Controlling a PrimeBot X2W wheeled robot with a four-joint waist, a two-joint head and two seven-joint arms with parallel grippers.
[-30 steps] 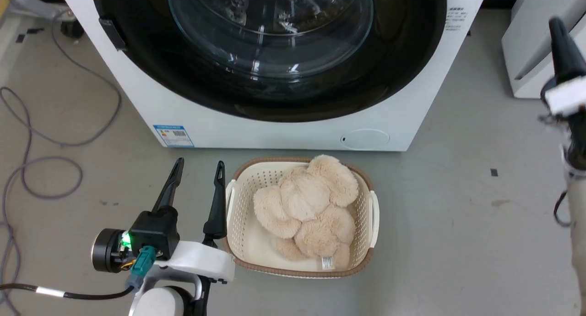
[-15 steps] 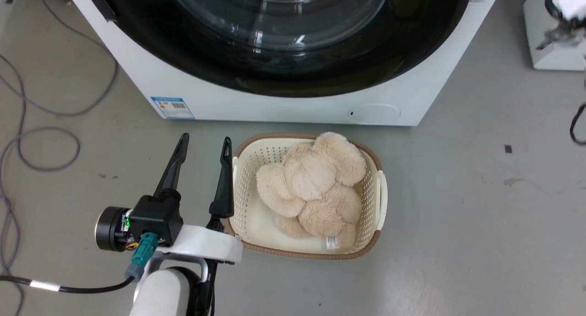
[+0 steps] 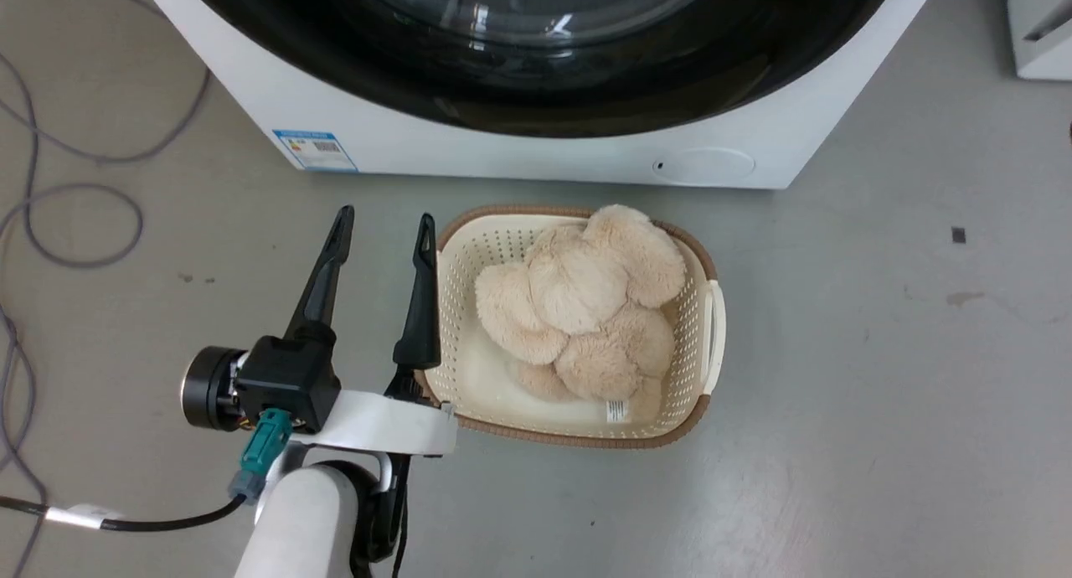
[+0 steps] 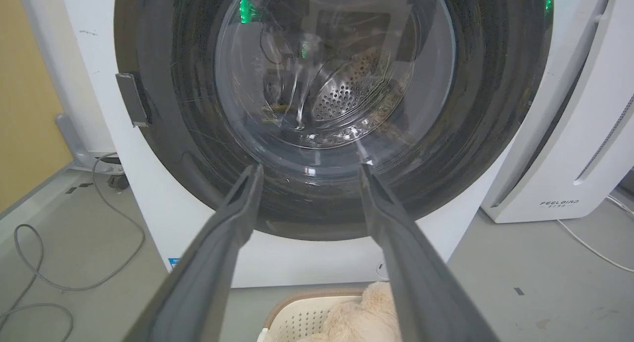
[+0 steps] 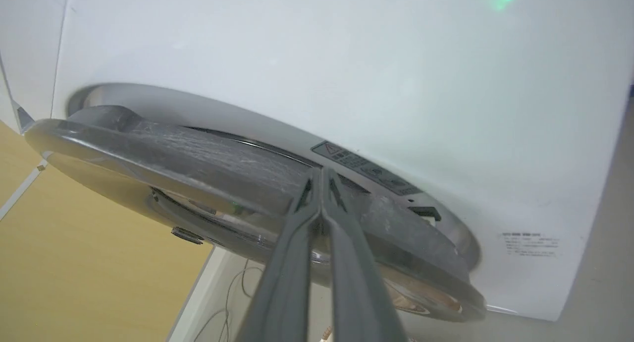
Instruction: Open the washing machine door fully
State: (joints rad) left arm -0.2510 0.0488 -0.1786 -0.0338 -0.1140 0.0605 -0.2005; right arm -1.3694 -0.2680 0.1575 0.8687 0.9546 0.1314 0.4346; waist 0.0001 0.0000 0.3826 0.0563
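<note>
The white washing machine [image 3: 536, 155] stands across the top of the head view, with its glossy black washing machine door [image 3: 586, 100] on the front. The left wrist view faces the door [image 4: 198, 134] head-on, with the steel drum visible through the glass bowl. My left gripper [image 3: 383, 226] is open and holds nothing, well above the floor in front of the machine [image 4: 309, 167]. In the right wrist view the door's rim [image 5: 198, 153] stands a little off the white front [image 5: 346, 59]. My right gripper [image 5: 321, 172] is shut, its tips near that rim.
A cream basket [image 3: 708, 310] holding a beige plush toy [image 3: 578, 301] sits on the floor just before the machine, lower than my left fingers. Grey cables [image 3: 84, 226] loop on the floor at left. A white FEELBIRD appliance [image 4: 569, 158] stands right of the machine.
The head camera has moved, so the whole picture has slid upward. My right gripper, earlier at the right edge, has moved out of the head view. The left gripper stays open higher than the basket.
</note>
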